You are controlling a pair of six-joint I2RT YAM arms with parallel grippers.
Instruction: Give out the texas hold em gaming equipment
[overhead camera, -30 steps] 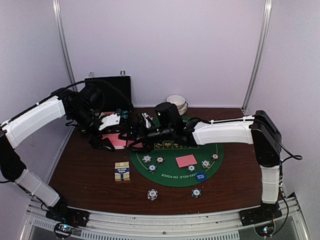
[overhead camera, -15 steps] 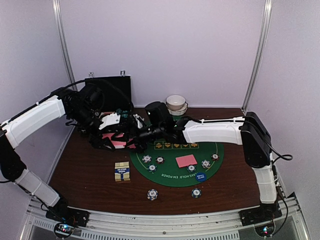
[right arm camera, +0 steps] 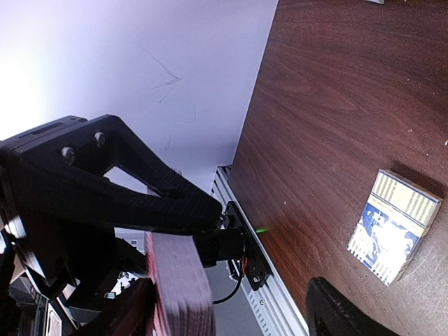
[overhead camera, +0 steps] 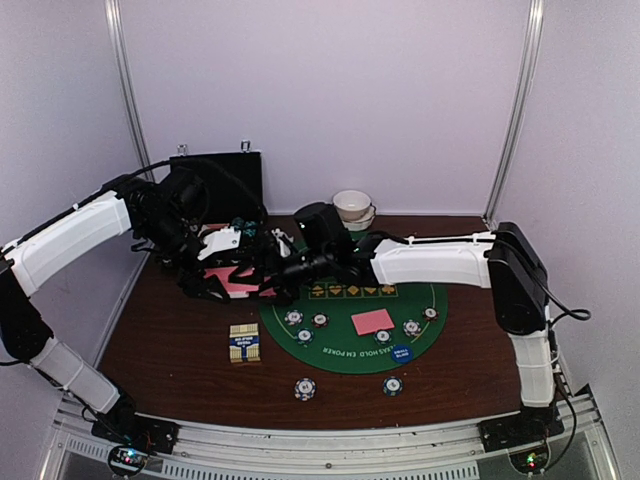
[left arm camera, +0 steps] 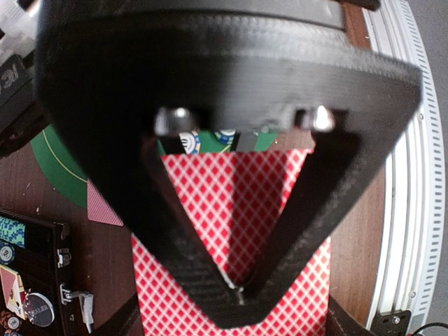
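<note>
My left gripper (left arm camera: 241,294) is shut on a deck of pink-backed playing cards (left arm camera: 231,203) and holds it above the table's left side, as the top view shows (overhead camera: 232,281). My right gripper (overhead camera: 268,268) is open right beside that deck. In the right wrist view the deck's edge (right arm camera: 178,287) sits by one of the fingers (right arm camera: 129,315), and the other finger is far apart at the lower right. A green felt mat (overhead camera: 345,355) holds several striped chips (overhead camera: 294,317), one pink card (overhead camera: 372,321) and a blue round button (overhead camera: 401,352).
Two chips (overhead camera: 305,388) (overhead camera: 393,385) lie on the wood in front of the mat. A card box (overhead camera: 245,343) lies left of the mat and also shows in the right wrist view (right arm camera: 394,224). The black case (overhead camera: 215,180) and white bowls (overhead camera: 352,207) stand at the back.
My right arm has moved only a little, keeping its open gripper beside the deck. The left arm has kept the deck in place.
</note>
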